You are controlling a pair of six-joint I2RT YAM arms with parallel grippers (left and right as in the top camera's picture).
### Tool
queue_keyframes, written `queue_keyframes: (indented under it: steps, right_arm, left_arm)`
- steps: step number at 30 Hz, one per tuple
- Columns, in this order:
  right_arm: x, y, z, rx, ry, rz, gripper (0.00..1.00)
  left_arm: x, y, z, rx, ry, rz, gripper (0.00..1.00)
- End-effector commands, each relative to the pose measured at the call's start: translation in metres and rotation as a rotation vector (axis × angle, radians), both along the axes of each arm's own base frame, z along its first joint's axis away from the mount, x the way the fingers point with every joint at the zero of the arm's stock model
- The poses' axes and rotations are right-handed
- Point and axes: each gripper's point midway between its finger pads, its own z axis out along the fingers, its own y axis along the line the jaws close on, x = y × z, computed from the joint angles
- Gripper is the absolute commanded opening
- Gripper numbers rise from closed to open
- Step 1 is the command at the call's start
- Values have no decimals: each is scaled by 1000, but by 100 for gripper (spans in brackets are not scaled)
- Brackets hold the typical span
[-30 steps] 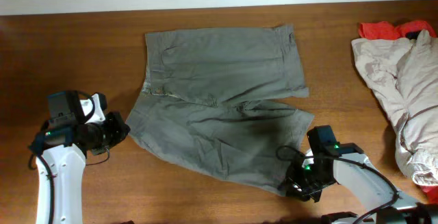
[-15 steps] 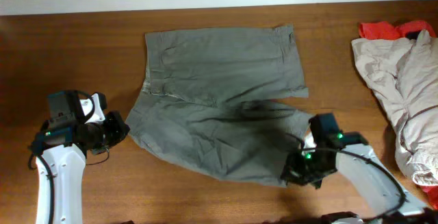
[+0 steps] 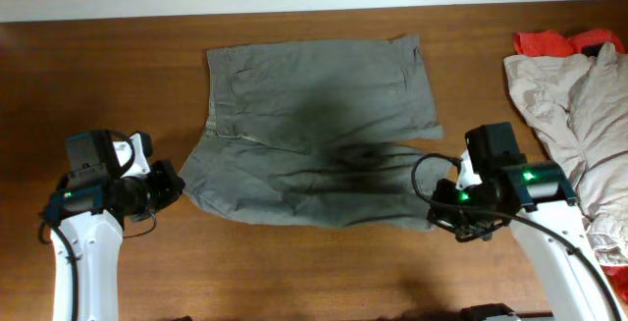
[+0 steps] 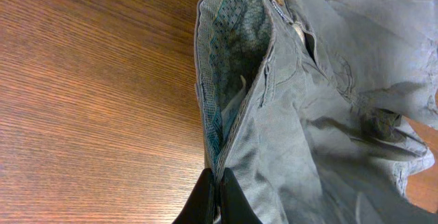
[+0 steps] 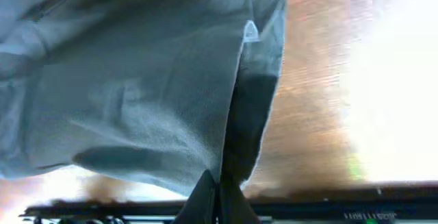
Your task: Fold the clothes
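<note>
The grey-olive shorts point(image 3: 314, 130) lie spread on the wooden table, waistband to the left, legs to the right. My left gripper point(image 3: 180, 186) is shut on the near end of the waistband point(image 4: 217, 131), whose patterned inner lining faces up in the left wrist view. My right gripper point(image 3: 439, 213) is shut on the hem of the near leg point(image 5: 236, 114) and holds it lifted off the table, so the cloth hangs from the closed jaws. The far leg point(image 3: 392, 76) lies flat near the back of the table.
A pale beige garment point(image 3: 574, 134) is heaped at the right edge, with a red cloth point(image 3: 559, 42) behind it. Bare wood point(image 3: 118, 76) shows left of the shorts and along the front edge.
My right gripper closed on the near leg's hem and carried it up and toward the back right, pulling the leg's lower edge straighter. The left arm stayed put.
</note>
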Motion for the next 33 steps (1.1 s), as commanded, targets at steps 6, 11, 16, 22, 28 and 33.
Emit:
queue_keyframes:
  steps: [6, 11, 16, 22, 28, 33]
  right_arm:
    - [-14, 5, -10, -9, 37, 50, 44]
    - [-34, 21, -36, 65, 118, 54, 69]
    - [-60, 36, -69, 155, 192, 66, 70]
    - [-79, 43, -98, 209, 228, 62, 69]
    - [-88, 45, -118, 233, 255, -20, 70]
    - [-89, 50, -129, 270, 267, -101, 70]
  left_arm:
    - [3, 2, 9, 29, -36, -16, 1]
    - [3, 2, 9, 30, -38, -16, 1]
    - [3, 4, 9, 40, -37, -12, 0]
    - [5, 4, 9, 42, -45, -12, 0]
    - [6, 5, 10, 43, -48, -12, 1]
    - [6, 5, 10, 43, -48, -12, 1]
